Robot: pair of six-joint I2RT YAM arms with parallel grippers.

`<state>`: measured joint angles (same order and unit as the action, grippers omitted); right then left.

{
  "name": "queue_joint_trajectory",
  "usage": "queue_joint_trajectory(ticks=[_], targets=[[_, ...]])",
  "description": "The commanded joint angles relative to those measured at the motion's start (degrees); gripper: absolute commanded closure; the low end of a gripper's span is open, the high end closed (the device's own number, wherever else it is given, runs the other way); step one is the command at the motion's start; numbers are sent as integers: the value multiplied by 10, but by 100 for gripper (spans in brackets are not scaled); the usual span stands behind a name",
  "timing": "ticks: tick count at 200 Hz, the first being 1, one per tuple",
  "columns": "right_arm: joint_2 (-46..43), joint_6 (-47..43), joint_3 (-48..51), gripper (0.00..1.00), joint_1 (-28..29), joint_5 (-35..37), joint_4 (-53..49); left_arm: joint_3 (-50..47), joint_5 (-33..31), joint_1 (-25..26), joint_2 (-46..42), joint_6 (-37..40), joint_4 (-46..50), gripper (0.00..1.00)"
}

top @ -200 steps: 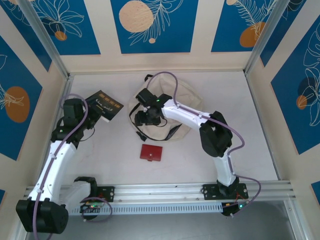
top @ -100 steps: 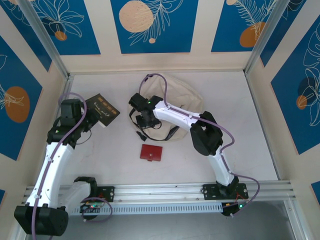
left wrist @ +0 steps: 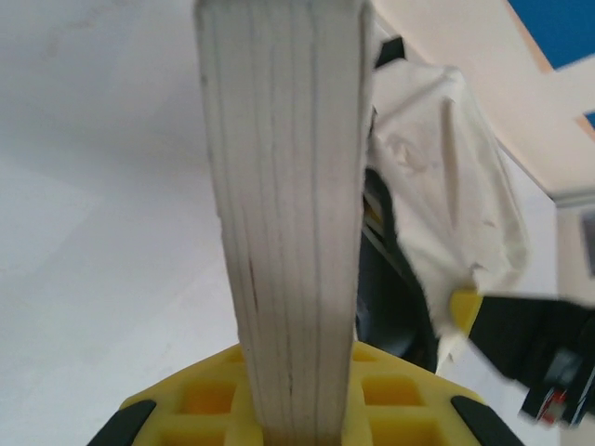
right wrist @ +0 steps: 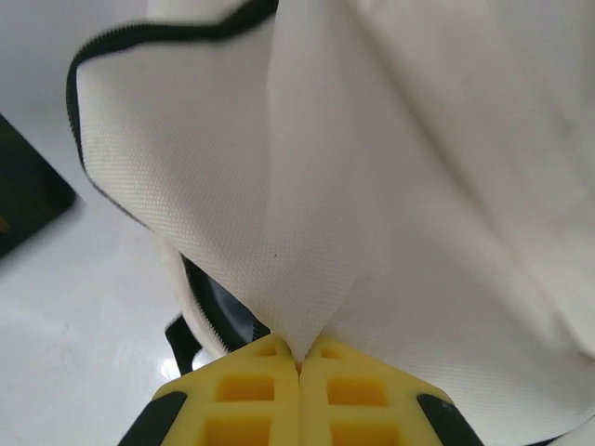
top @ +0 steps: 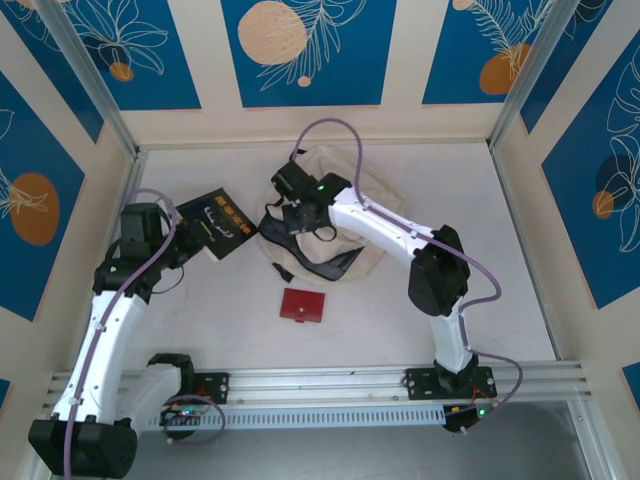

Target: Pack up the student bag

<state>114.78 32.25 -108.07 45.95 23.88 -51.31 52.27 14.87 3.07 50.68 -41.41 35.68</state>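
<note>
Two grips are clenched at once. The left pincer point(left wrist: 293, 413) is clamped on one end of a thick book point(left wrist: 288, 186), held on edge with its page block facing the wrist camera. The right pincer point(right wrist: 299, 364) is pinched shut on a fold of the student bag point(right wrist: 418, 186), just beside the black zipper trim point(right wrist: 149, 34). Seen from above, the bag point(top: 385, 195) lies on the bench point(top: 200, 310), under and beyond the right pincer point(top: 300, 215). It sits close to the right of the book point(top: 220, 222) held by the left pincer point(top: 188, 238).

My worry is the fabric. Only a thin pleat sits between the pads, so a pull could slide it free and let the mouth collapse. The book, gripped at one end, might pivot or snag on the zipper edge or a strap.

From above, the right arm leaves most of the opening in view. The lining shows as a dark crescent. The book's cover lettering is unreadable, and its far end is cut off in the left wrist view. A small red case point(top: 302, 305) lies nearer the arm bases.
</note>
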Motion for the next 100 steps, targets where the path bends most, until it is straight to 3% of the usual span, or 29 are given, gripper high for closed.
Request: queue_joint_trajectory(ticks=[1, 52, 76, 100], targets=[[-27, -26, -51, 100, -22, 13, 13, -21, 103, -5, -23, 0, -65, 100], [-18, -56, -151, 100, -53, -24, 7, -37, 179, -5, -30, -56, -125, 100], [-21, -59, -177, 100, -63, -49, 13, -83, 222, 1, -25, -121, -214, 100], [-23, -57, -193, 100, -68, -70, 15, -116, 227, 17, -14, -162, -288, 100]])
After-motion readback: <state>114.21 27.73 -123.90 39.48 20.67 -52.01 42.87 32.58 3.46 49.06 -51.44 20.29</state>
